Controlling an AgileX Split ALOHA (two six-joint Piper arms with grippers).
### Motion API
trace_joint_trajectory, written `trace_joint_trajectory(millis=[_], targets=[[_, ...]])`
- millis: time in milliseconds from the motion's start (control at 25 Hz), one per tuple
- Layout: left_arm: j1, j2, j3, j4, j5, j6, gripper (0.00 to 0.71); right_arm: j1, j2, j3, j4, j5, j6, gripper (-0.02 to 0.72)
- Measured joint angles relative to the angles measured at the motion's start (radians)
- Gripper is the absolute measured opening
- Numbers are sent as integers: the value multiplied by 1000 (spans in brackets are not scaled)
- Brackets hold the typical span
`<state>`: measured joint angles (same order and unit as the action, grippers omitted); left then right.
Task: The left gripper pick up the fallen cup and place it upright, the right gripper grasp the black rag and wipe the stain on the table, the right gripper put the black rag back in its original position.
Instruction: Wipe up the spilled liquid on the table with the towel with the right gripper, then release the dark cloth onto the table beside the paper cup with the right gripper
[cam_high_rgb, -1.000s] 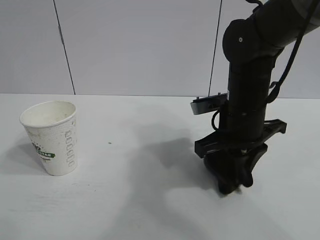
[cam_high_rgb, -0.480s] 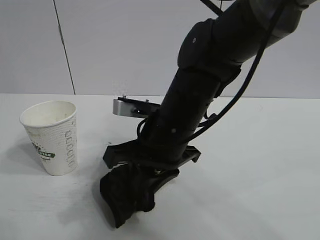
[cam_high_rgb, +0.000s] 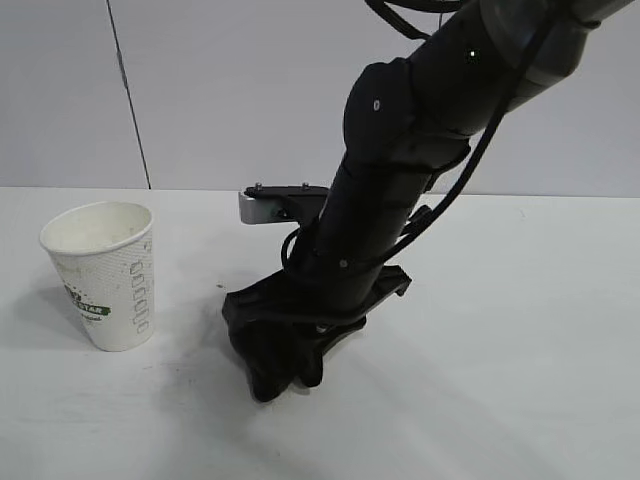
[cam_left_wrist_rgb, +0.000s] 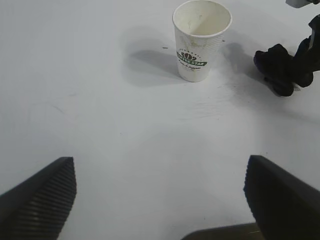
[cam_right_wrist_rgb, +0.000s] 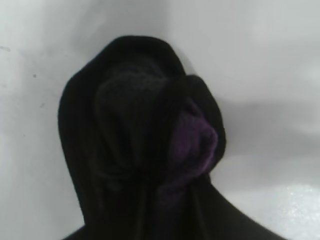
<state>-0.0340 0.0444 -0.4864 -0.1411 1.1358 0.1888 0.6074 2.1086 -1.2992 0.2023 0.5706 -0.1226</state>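
The white paper cup (cam_high_rgb: 103, 275) with the green logo stands upright at the left of the white table (cam_high_rgb: 520, 340); it also shows in the left wrist view (cam_left_wrist_rgb: 200, 40). My right gripper (cam_high_rgb: 285, 365) is shut on the black rag (cam_high_rgb: 275, 355) and presses it on the table right of the cup. The rag fills the right wrist view (cam_right_wrist_rgb: 140, 145) and shows in the left wrist view (cam_left_wrist_rgb: 277, 67). No stain shows. My left gripper (cam_left_wrist_rgb: 160, 197) is open and empty, some way from the cup, with bare table between its fingers.
A grey panelled wall (cam_high_rgb: 270, 90) stands behind the table. Faint wipe streaks lie on the table near the cup (cam_left_wrist_rgb: 210, 102).
The right arm swung left across the table with the rag, from right of centre to close by the cup, then drew back a little to the right. The cup has not moved.
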Motion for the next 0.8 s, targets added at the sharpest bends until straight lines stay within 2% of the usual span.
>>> trace_joint_trajectory(millis=[200,280,360,440,520,720,800], targets=[[0,0,0,0,0,0,654,-84,-28,-3,-194,138,147,106],[0,0,0,0,0,0,654,-150,-42,-3,-243,195,182,106],[0,0,0,0,0,0,654,-209,-59,-4,-262,252,197,106],[0,0,0,0,0,0,654,-255,-77,-9,-254,295,197,106],[0,0,0,0,0,0,654,-273,-98,-11,-221,319,178,106],[0,0,0,0,0,0,654,-275,-131,-11,-97,340,96,108],[0,0,0,0,0,0,654,-275,-137,-11,-69,343,82,162]])
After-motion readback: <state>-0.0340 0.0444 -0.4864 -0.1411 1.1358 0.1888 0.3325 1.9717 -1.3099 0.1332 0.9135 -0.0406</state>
